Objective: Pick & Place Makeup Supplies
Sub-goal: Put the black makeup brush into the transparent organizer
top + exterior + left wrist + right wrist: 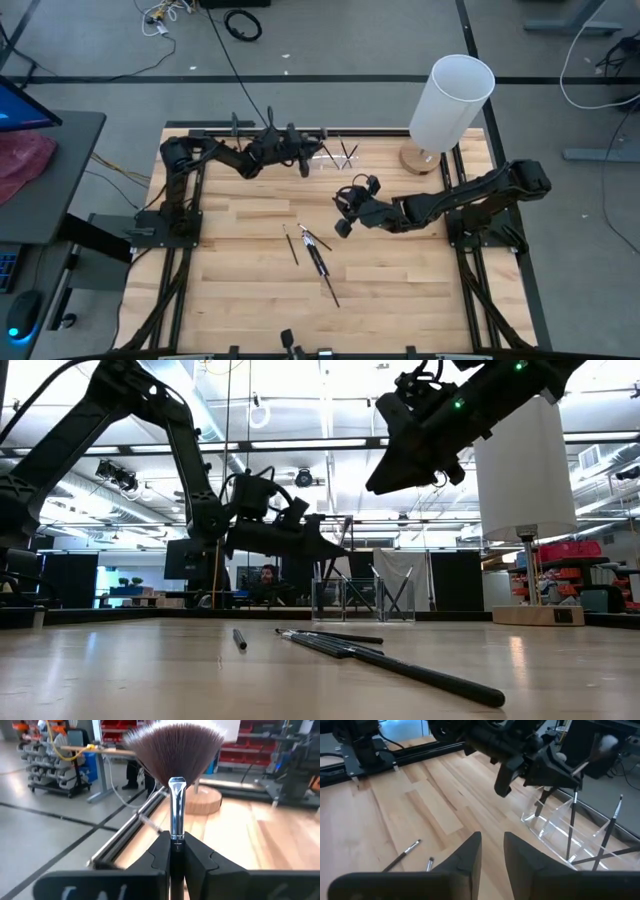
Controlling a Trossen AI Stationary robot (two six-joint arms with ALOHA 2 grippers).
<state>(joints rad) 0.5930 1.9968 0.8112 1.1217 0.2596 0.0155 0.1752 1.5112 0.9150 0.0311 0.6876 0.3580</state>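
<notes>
My left gripper (306, 160) is at the table's far side, shut on a fan brush (175, 755) with brown bristles and a silvery ferrule. It is right beside the small clear holder (338, 156), where several thin brushes (607, 827) stand leaning on the walls. Several more dark brushes (318, 258) lie flat on the wood at mid-table, with a single stick (291, 245) beside them. My right gripper (343, 218) hovers above the table between the holder and the lying brushes. It is open by a narrow gap (492, 847) and holds nothing. My left gripper pinches the fan brush between its two fingers (200, 862) on the black handle just below the silvery ferrule (176, 832). The bristle end sticks out past the fingertips. The brush is lifted clear of the table and tilted, its handle end (540, 809) down by the holder's rim.
A tall white cylinder (452, 100) on a round wooden base (420, 158) stands at the far right, close to the holder. Black frame rails (180, 215) run along the table's left and right edges. Bare wood lies at the near side (260, 310).
</notes>
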